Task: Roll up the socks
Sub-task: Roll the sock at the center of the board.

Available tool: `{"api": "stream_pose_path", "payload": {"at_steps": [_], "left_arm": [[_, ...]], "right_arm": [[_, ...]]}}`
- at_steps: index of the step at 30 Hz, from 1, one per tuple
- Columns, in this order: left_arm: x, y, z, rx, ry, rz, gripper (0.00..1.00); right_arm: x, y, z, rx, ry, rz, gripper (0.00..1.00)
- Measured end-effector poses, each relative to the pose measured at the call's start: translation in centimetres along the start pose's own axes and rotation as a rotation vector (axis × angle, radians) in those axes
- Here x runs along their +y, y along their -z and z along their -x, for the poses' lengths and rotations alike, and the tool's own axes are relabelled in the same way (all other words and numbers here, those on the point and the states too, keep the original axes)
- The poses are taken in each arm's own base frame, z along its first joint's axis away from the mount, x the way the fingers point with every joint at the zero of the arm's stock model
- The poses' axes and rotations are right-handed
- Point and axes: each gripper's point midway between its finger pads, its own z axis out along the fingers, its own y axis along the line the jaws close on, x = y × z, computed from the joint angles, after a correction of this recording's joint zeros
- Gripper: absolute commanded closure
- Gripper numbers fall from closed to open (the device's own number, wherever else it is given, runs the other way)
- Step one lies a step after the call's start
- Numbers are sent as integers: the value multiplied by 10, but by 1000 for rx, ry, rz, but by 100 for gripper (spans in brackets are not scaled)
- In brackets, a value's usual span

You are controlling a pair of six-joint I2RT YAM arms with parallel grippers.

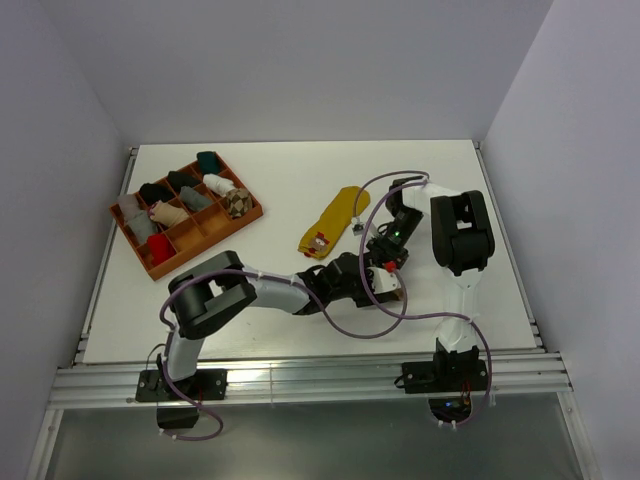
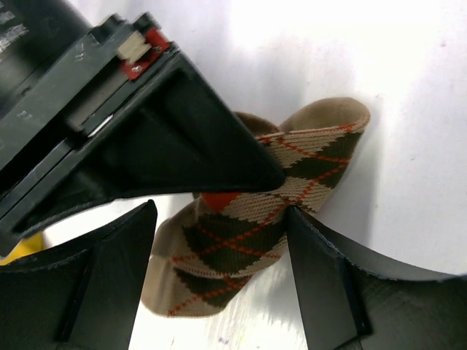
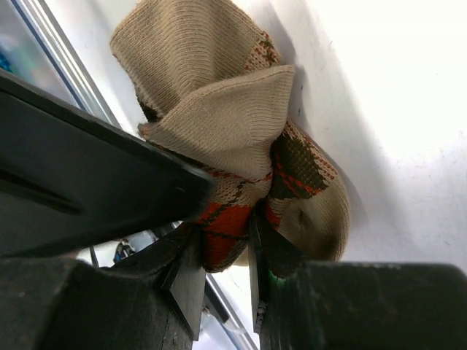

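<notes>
I have the right gripper (image 3: 252, 251) pinched shut on the orange-brown-cream argyle sock (image 2: 241, 240). Its jaws are almost together and bite the spot where the knit is doubled over, which I judge is what stops the bundle from springing apart. The sock sits on the table (image 1: 300, 170) near the front middle, right where the two arms meet. It is bunched into a loose roll rather than lying flat, with one cream end flaring open above the pinch.

The left gripper (image 2: 220, 213) stands wide and grips nothing, one finger on either side of the bundle, low against the table (whether a pad grazes the knit I cannot tell). I read that straddle as a setup: from there it can close across the roll's width while the other hand anchors the fold.

The roll looks only half made to me — that flared end wants tucking. The mustard sock (image 1: 335, 220) lies flat farther back, well apart, not yet rolled. The orange tray (image 1: 205, 245) at far left holds finished bundles.
</notes>
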Motion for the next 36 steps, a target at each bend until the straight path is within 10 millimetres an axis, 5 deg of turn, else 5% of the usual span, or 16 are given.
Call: {"api": "stream_pose_path", "payload": {"at_steps": [15,18,27,36], "left_arm": [[-15,-17,-9,67,157,-233,30],[-19,-18,-12,79,197,-253,38],[-19,-20,-10,103,314,-283,85],[-14,-26,-8,127,415,-267,99]], "right_arm": [[-1,2,-6,19,19,-1,87],[-1,2,-6,20,18,-2,80],[-2,12,-2,-23,20,-91,60],[-14,50,13,-215,17,-275,44]]}}
